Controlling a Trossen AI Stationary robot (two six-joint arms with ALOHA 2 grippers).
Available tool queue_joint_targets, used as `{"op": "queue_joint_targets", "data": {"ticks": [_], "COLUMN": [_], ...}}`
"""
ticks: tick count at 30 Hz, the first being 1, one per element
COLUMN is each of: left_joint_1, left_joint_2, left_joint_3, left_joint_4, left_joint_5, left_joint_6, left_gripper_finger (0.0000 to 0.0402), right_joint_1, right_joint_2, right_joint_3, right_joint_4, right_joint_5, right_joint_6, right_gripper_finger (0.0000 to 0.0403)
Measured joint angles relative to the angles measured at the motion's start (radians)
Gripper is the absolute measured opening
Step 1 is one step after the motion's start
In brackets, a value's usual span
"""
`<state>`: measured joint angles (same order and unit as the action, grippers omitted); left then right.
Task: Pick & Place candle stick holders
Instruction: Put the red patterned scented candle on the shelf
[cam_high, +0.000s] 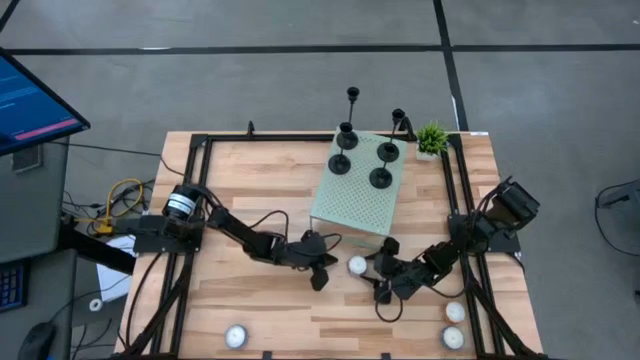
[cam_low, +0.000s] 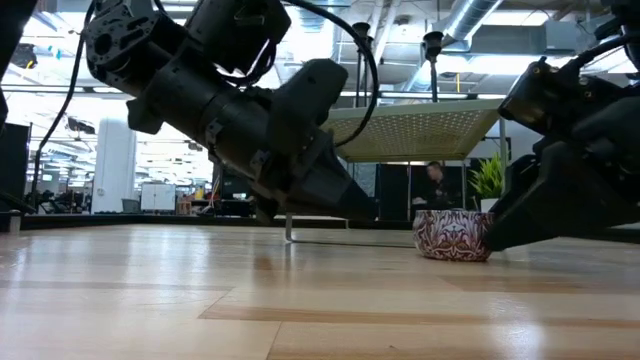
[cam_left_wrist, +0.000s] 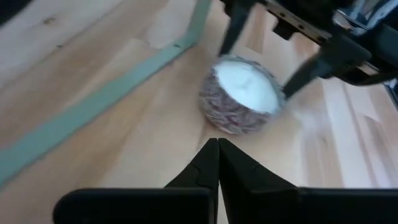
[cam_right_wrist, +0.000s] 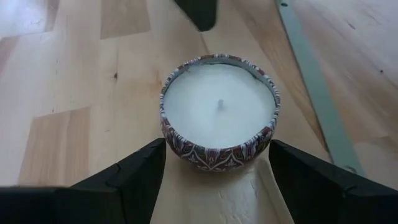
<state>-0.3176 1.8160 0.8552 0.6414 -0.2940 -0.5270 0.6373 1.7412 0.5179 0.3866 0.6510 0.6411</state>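
While the left gripper (cam_high: 320, 278) sits low over the wooden table (cam_high: 250, 170) with its fingers (cam_left_wrist: 217, 163) pressed together and nothing between them, its tip points at the patterned tin candle (cam_high: 357, 265) and lies just beside it, so a small push forward could knock the tin out of line. To the right of that tin, the right gripper (cam_high: 381, 279) has its fingers (cam_right_wrist: 134, 169) spread wide on either side of the candle, close to its wall but not visibly gripping it. Closing here would probably pick up the wrong object, since the task concerns the candle stick holders (cam_high: 362, 160), which stand well apart on the raised pale green perforated stand (cam_high: 350, 212) at the far side, beside a small green plant (cam_high: 431, 138). A lift might also drag the tin against the left fingertips. Three more white candles (cam_high: 236, 336) rest near the front edge. No brand, label or legible writing shows; the tin carries only a red and white ornamental pattern.
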Motion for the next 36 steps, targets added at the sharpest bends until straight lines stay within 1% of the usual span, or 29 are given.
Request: {"op": "queue_joint_targets", "data": {"ticks": [6,12,15,17,19,22,24,26,29,31,33,36], "left_joint_1": [-0.031,-0.052,-0.052,-0.043,-0.026,0.004,0.015,0.016,0.009,0.001,-0.007,-0.022], "left_joint_2": [0.0,0.0,0.0,0.0,0.0,0.0,0.0,0.0,0.017,0.046,0.074,0.106], "left_joint_3": [0.0,0.0,0.0,0.0,0.0,0.0,0.0,0.0,0.0,0.001,-0.001,0.002], "left_joint_4": [0.003,0.005,0.005,0.005,0.006,0.012,0.011,0.011,0.017,0.026,0.036,0.075], "left_joint_5": [-0.002,-0.026,-0.028,-0.027,-0.019,0.042,0.088,0.103,0.104,0.095,0.052,-0.041], "left_joint_6": [-0.01,-0.035,-0.003,0.038,0.081,0.161,0.198,0.239,0.285,0.297,0.304,0.287], "left_gripper_finger": [0.0004,0.0004,0.0004,0.0004,0.0006,0.0004,0.0003,0.0003,0.0002,0.0002,0.0002,0.0002], "right_joint_1": [0.045,0.139,0.202,0.24,0.268,0.28,0.276,0.264,0.242,0.222,0.203,0.184], "right_joint_2": [0.0,-0.001,-0.001,-0.001,-0.001,-0.001,-0.001,-0.001,-0.001,-0.001,-0.001,-0.001], "right_joint_3": [0.0,0.0,0.001,0.001,0.001,0.0,0.001,0.002,0.003,0.003,0.003,0.003], "right_joint_4": [-0.002,-0.009,-0.016,-0.053,-0.102,-0.138,-0.132,-0.135,-0.139,-0.148,-0.147,-0.148], "right_joint_5": [0.001,0.005,0.01,0.048,0.108,0.189,0.228,0.237,0.237,0.245,0.275,0.316], "right_joint_6": [0.027,0.219,0.295,0.37,0.459,0.575,0.605,0.602,0.588,0.59,0.583,0.562], "right_gripper_finger": [0.0276,0.0276,0.0276,0.0274,0.0269,0.0259,0.0253,0.0247,0.0232,0.0215,0.0191,0.0142]}}
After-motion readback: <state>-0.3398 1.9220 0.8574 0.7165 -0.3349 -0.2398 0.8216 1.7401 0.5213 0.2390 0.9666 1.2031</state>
